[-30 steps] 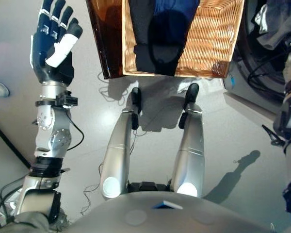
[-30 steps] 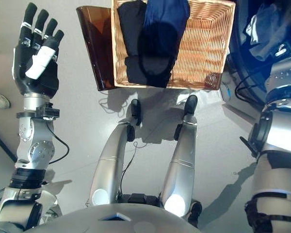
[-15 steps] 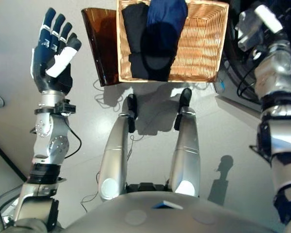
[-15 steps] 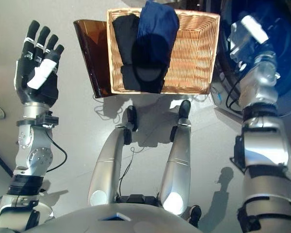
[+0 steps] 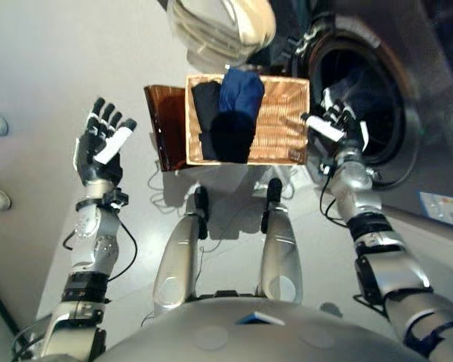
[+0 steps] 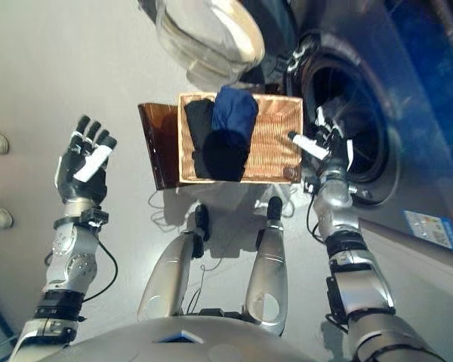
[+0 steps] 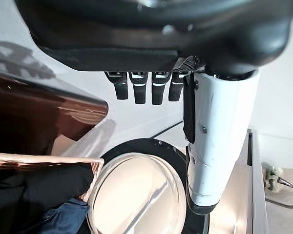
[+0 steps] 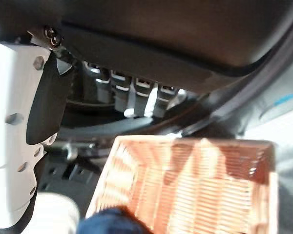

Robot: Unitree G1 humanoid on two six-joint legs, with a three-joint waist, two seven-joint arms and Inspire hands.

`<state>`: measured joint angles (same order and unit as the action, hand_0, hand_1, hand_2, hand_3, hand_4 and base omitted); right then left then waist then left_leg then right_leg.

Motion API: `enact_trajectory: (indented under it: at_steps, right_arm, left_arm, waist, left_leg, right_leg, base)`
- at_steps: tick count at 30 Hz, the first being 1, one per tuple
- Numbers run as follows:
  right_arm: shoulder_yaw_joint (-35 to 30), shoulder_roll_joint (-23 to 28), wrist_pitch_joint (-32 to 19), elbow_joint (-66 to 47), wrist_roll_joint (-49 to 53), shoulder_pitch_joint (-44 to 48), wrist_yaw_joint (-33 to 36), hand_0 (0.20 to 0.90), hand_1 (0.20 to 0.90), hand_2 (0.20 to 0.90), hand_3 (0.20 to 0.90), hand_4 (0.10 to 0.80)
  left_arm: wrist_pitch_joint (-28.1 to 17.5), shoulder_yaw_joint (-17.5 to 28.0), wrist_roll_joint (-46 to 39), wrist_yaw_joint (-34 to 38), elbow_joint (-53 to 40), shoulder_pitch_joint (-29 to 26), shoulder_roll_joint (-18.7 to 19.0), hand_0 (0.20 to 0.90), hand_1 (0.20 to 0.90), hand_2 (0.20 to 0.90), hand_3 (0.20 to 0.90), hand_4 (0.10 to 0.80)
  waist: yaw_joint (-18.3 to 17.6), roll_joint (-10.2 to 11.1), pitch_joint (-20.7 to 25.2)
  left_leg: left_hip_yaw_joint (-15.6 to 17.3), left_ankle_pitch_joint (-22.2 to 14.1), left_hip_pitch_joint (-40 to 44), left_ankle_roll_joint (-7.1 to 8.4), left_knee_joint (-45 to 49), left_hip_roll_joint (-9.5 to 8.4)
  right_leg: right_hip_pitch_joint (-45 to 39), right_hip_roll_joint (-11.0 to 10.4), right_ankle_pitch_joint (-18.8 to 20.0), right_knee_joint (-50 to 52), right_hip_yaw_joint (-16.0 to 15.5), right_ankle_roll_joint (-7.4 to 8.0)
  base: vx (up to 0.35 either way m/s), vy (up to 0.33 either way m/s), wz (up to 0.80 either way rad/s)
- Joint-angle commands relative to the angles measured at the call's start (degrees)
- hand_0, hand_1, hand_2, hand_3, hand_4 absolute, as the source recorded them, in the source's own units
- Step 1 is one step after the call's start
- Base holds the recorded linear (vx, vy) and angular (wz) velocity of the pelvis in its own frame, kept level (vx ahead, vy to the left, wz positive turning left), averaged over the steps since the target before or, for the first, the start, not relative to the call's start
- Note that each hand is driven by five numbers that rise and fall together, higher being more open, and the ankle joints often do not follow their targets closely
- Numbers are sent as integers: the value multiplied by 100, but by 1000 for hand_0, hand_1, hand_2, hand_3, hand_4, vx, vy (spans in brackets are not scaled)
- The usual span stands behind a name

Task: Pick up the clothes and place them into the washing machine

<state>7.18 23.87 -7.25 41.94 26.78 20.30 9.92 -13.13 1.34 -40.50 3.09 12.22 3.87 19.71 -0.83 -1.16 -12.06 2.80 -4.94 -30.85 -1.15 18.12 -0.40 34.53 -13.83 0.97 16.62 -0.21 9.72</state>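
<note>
Clothes [image 5: 228, 121] in basket [image 5: 281, 128], unheld

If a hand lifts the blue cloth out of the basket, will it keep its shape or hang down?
The blue cloth would likely hang down limp: it lies bunched and folded, draped over the basket rim. It probably weighs little for its bulk. It rests against the black cloth, so that one might drag along. Both hands, left and right, are open and empty.

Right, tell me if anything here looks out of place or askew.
Nothing stands out. The clothes lie inside the wicker basket, the washing machine door is open, and both robot hands, left and right, are open and empty.
</note>
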Motion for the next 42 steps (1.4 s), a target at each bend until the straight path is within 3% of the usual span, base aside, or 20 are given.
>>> enact_trajectory:
  at_steps: [1,10,17,24,28,33,42]
  right_arm:
    - [201,387,-196,-277,-447,186,-278,900,900,900,900,800]
    - [466,-9,-30,-226,-430,-228,-479,900,900,900,900,800]
    - [760,-617,97,1042,-741,-272,-424,900,900,900,900,800]
    - [839,-708,117,675,-635,-543,-538,900,900,900,900,800]
    - [833,-548,125,356,-681,-425,-516,900,900,900,900,800]
    - [817,-219,185,186,-867,33,-335,900,900,900,900,800]
    - [820,81,145,263,-911,515,-142,900,900,900,900,800]
  left_arm:
    - [-325,297,262,-58,-84,25,149,900,900,900,900,800]
    - [-127,68,881,9,828,22,83,900,900,900,900,800]
    - [-21,-120,1263,-19,1446,24,23,900,900,900,900,800]
    - [30,54,1144,-50,1153,275,-10,900,900,900,900,800]
    - [22,120,998,-84,753,313,18,900,900,900,900,800]
    - [-21,50,823,-146,363,223,151,900,900,900,900,800]
    - [-8,-11,681,-183,-91,417,232,900,900,900,900,800]
  waist:
    - [40,-9,457]
    - [5,120,586]
    - [87,168,834]
    - [105,190,911]
    - [121,183,478]
    - [105,78,-48]
    - [155,-11,240]
  left_leg:
    - [-373,335,779,318,-975,181]
    - [-342,748,1836,464,-1844,393]
    - [-331,730,2475,478,-2094,499]
    - [-288,596,2728,450,-2066,506]
    - [-324,251,2472,351,-1248,367]
    - [-437,94,1559,350,-398,232]
    - [-456,52,165,298,138,204]
  right_leg:
    - [-938,168,90,-643,-275,-221]
    - [-2014,294,293,-1453,-613,-160]
    - [-2679,400,275,-1779,-764,-132]
    - [-2944,381,145,-1736,-770,-135]
    - [-2747,262,-104,-1017,-685,-174]
    - [-1894,143,-226,-212,-634,-228]
    - [-491,158,-310,365,-460,-307]
  base:
    - [128,-48,-6]
    - [80,-34,-1]
    - [68,-14,-2]
    - [47,8,0]
    - [-107,23,1]
    - [-229,23,16]
    - [-91,-2,5]
